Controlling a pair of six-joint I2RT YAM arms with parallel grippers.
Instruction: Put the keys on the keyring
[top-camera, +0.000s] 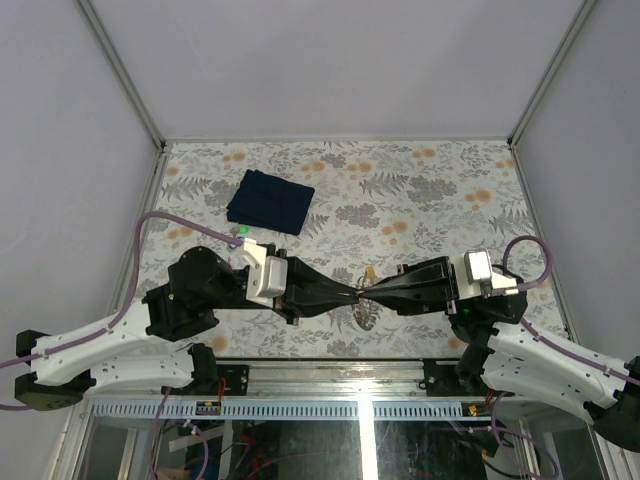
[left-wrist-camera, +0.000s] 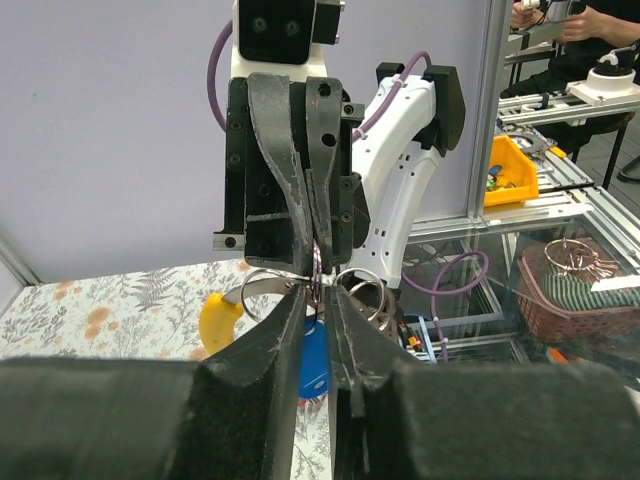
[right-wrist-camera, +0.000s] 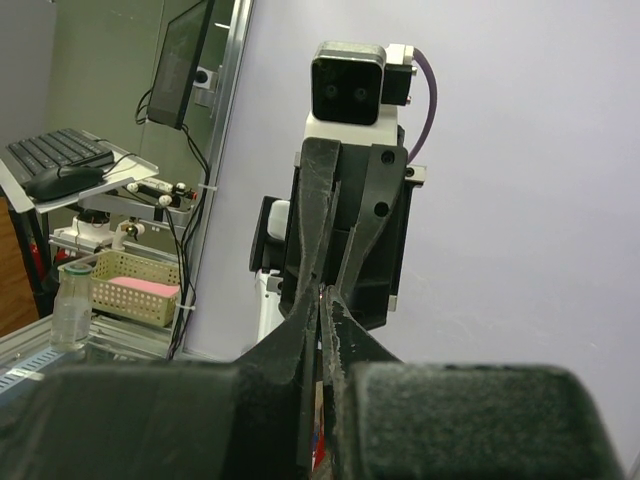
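Two robot arms reach in from the near edge of a flat table (top-camera: 440, 190) with a grey leaf and orange flower pattern. Farther back, at 11 o'clock from the middle, lies a dark blue folded cloth (top-camera: 270, 200). Plain pale walls (top-camera: 340, 60) stand behind it and at both sides.

The arm tips meet nose to nose near the middle. The black left gripper (top-camera: 352, 291) comes in from 9 o'clock and the black right gripper (top-camera: 373, 289) from 3 o'clock. The right jaws are pressed tight on the wire of the thin grey metal keyring (left-wrist-camera: 262, 285). The left jaws are nearly together with a tiny gap, and the wire runs into it. I cannot tell if they pinch it. A yellow plastic key tag (left-wrist-camera: 218, 322) hangs at 1 o'clock of the jaws, and a blue plastic key tag (left-wrist-camera: 315, 365) at 6 o'clock.
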